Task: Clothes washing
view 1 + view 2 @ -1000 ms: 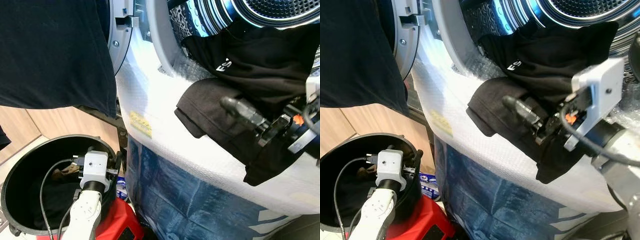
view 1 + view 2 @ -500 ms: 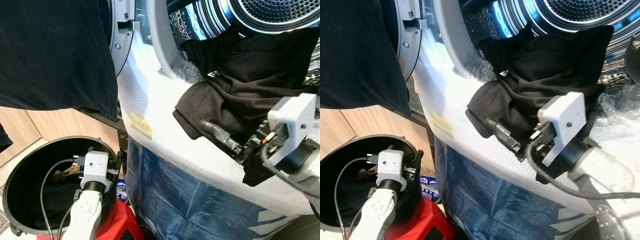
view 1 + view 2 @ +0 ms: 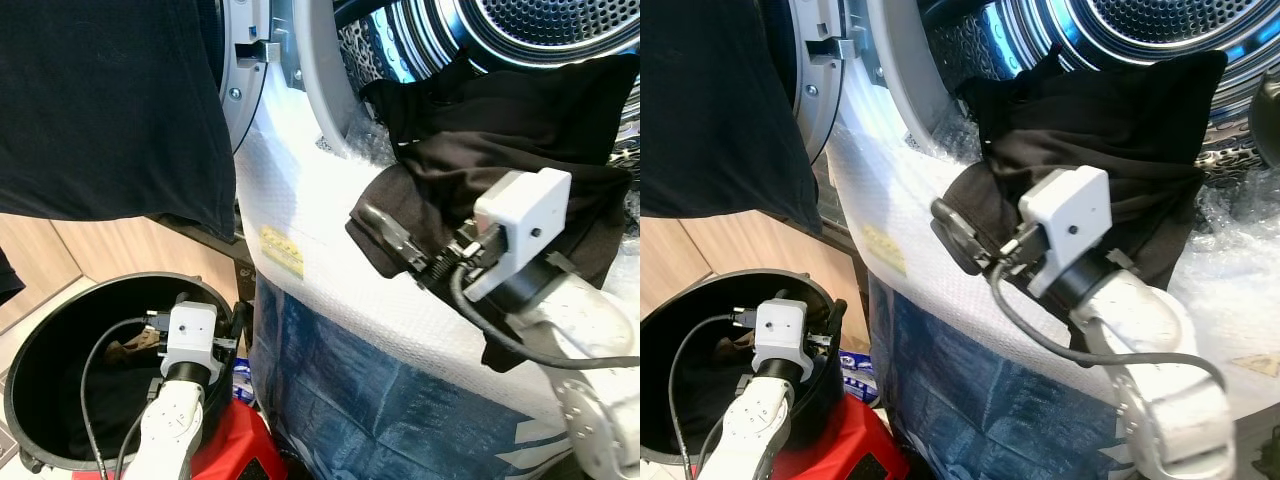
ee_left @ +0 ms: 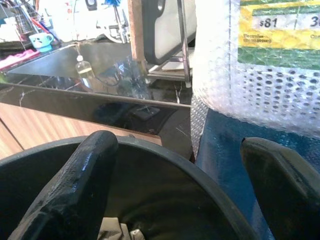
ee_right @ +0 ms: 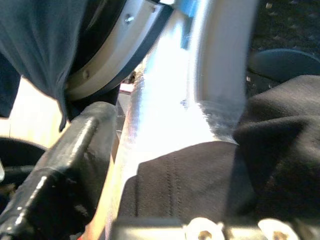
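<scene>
Right gripper (image 3: 385,232) is being swept leftward across the black garment (image 3: 520,130) draped over the washer's front lip; a second ago it was seen out at the right edge of the cloth, half a second ago lower and mid-way, now it is being placed at the garment's lower-left hem. In the right wrist view one black finger (image 5: 65,165) is seen beside the white bubble-wrapped washer front (image 3: 300,210), with the dark cloth lying alongside it. Whether the cloth is being pinched cannot be told: the second finger is hidden, so the fingers' spacing is not being claimed.

Garment itself is being seen bunched slightly higher toward the drum opening (image 3: 540,25) than a second ago, though most of it is still hanging half in, half out over the lip. Judgement: the loose hem is being gathered so it can be pushed into the drum; loading is being only partly completed.

Left gripper (image 4: 175,170) is being kept spread, fingers well apart, hovering over the rim of the black basket (image 3: 40,330) on the floor, unchanged across the frames. Some pale and dark cloth is being seen at the basket bottom, so more items are probably being left to load.

A dark blue garment (image 3: 100,100) is hanging at upper left, untouched.

Risk: hem slipping back down the smooth wrap if it is not being gripped firmly.
</scene>
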Robot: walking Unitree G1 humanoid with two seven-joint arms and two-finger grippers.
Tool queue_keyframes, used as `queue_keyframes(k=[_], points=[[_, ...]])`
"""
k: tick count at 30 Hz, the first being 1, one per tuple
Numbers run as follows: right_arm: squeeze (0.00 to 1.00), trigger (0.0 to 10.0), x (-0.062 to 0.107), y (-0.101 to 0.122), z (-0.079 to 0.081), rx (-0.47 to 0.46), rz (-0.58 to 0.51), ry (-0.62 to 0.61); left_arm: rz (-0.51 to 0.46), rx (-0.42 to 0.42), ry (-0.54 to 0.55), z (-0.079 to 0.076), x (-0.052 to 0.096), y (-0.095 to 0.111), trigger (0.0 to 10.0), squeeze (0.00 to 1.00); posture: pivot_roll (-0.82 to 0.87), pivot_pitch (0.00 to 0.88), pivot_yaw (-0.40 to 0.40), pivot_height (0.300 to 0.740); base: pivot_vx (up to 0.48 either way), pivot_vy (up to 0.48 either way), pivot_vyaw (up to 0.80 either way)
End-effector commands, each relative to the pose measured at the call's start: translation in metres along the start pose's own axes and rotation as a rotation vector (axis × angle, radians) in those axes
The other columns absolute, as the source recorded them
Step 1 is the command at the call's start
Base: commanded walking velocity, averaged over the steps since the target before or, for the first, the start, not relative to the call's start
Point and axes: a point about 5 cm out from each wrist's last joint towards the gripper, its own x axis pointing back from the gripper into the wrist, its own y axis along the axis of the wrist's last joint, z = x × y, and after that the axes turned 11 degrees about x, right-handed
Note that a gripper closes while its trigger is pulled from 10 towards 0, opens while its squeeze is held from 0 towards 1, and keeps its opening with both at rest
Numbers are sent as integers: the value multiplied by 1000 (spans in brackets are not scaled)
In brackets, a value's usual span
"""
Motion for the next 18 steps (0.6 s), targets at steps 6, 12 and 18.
queue_keyframes(k=[6, 12, 18], points=[[0, 10000, -10, -9, 7, 103, 47, -9, 1, -16, 0, 1, 0, -1, 10000, 0, -1, 100, -63, 740, 0, 0, 0], [0, 10000, -12, -12, -5, 172, 69, -111, -5, -23, -3, 0, 0, 1, 10000, 0, 8, 103, -63, 740, 0, 0, 0], [0, 10000, -7, -18, -25, 338, 143, -172, -5, -30, -12, 0, -1, 0, 10000, 0, 3, 99, -60, 740, 0, 0, 0]])
